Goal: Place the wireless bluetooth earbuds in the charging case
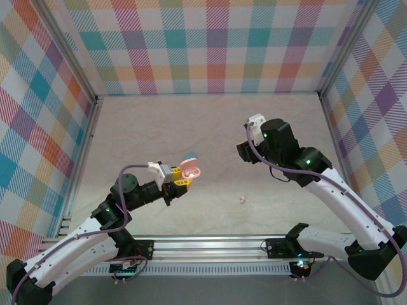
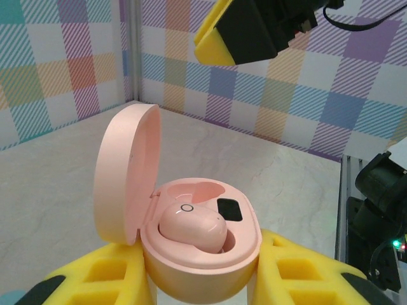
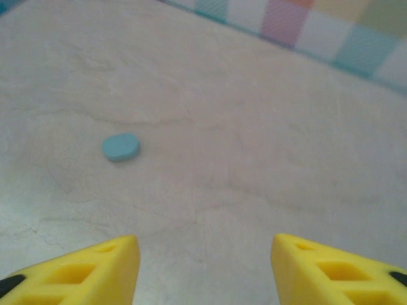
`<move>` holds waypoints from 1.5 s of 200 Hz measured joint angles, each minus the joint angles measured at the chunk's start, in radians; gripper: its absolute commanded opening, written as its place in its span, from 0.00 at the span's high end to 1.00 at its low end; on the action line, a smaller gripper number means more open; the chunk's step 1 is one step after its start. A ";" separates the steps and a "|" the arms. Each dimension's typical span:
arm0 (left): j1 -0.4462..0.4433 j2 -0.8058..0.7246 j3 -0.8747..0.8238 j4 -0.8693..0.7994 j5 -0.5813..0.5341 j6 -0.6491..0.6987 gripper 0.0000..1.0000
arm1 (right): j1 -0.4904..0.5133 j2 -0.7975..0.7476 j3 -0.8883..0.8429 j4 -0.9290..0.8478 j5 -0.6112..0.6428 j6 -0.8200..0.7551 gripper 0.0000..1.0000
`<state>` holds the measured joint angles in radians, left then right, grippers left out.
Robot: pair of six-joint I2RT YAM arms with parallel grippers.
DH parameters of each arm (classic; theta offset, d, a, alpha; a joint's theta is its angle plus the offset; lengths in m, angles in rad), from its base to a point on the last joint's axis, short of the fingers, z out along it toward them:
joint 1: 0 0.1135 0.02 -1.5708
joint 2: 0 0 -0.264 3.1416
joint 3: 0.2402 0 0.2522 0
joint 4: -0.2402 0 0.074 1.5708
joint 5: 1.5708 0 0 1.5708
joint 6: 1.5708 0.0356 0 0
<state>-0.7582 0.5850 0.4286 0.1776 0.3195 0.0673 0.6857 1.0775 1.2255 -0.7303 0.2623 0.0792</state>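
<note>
Pink earbud (image 2: 191,227) seated in open pink charging case (image 2: 124,171), clamped in left claw (image 2: 200,286); neighbouring slot empty. Second pink earbud (image 1: 241,199) loose on counter (image 1: 210,121), right of left claw. Right claw (image 3: 202,248) fingers apart, empty. Judge pink pair half done.

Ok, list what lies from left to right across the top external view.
pink charging case held in the left gripper → tiny loose pink earbud → right arm
</note>
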 measured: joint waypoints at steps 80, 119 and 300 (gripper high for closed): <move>0.000 -0.005 -0.014 -0.015 0.005 0.002 0.79 | -0.113 0.084 -0.352 -0.058 -0.290 0.504 0.59; 0.000 -0.015 -0.014 -0.027 0.012 0.004 0.79 | -0.212 0.091 -0.503 -0.002 -0.424 0.531 0.62; 0.000 -0.031 -0.021 -0.030 0.011 0.004 0.80 | -0.108 0.343 -0.496 0.110 -0.393 0.350 0.72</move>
<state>-0.7582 0.5541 0.4080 0.1478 0.3309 0.0711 0.5777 1.4204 0.7296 -0.6201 -0.1310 0.4290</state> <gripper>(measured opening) 0.330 0.275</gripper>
